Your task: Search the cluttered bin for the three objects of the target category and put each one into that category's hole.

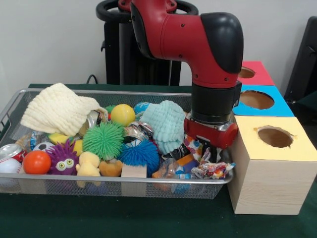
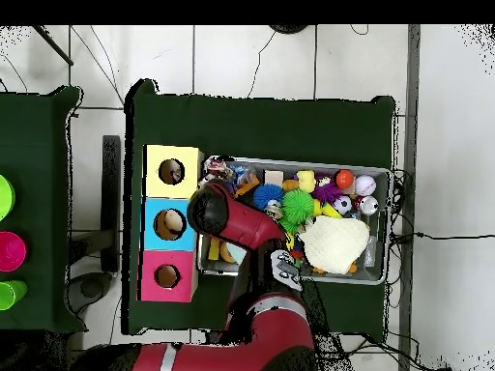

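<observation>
The wire bin [image 1: 124, 92] is full of mixed things: a cream cloth [image 1: 59, 109], a pale blue cloth [image 1: 166, 124], green [image 1: 103, 140] and blue [image 1: 139, 153] spiky balls, a purple spiky toy [image 1: 63, 157], an orange ball [image 1: 36, 162], a yellow ball [image 1: 122, 114] and a soda can [image 1: 10, 150]. My gripper [image 1: 207, 150] is lowered into the bin's right end, closed on a crinkly, colourful wrapper [image 1: 213, 170]. The wrapper hides its tips in the front view, the arm from above. From above, the arm [image 2: 218, 213] covers the bin's end beside the boxes.
Three boxes with round holes stand in a row against the bin's end: yellow [image 1: 275, 136], blue [image 1: 256, 99] and red [image 1: 246, 73]. The yellow one touches the bin's corner. A yellow plush [image 1: 88, 164] and a wooden block [image 1: 133, 171] lie at the bin's front wall.
</observation>
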